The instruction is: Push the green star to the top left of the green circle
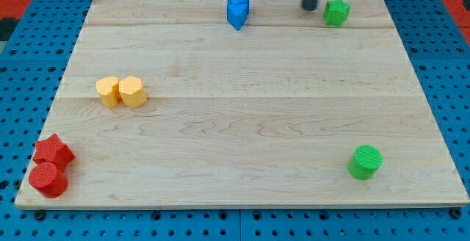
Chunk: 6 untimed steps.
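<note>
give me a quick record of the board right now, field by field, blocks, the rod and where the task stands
tip: my tip at the view's top, just left of the green star, small gap
green circle: lower right
blue blocks: two touching, top centre
yellow blocks: two side by side, left
red blocks: star above circle, bottom left corner
task: star far above circle, not yet at its top left
</note>
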Available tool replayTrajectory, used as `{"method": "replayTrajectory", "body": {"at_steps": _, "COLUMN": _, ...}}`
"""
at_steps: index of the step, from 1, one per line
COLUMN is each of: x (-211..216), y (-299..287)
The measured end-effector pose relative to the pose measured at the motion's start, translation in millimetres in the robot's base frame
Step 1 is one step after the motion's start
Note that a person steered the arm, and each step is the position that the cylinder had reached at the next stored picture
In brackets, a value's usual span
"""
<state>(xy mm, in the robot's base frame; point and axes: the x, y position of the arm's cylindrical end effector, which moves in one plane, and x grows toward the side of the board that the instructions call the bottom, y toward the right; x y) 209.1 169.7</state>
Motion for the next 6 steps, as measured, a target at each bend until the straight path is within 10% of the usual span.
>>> {"method": "replayTrajectory", "body": {"at_steps": 4, "x": 148, "y": -61}}
{"method": "replayTrajectory", "body": {"at_steps": 6, "x": 69, "y": -39}}
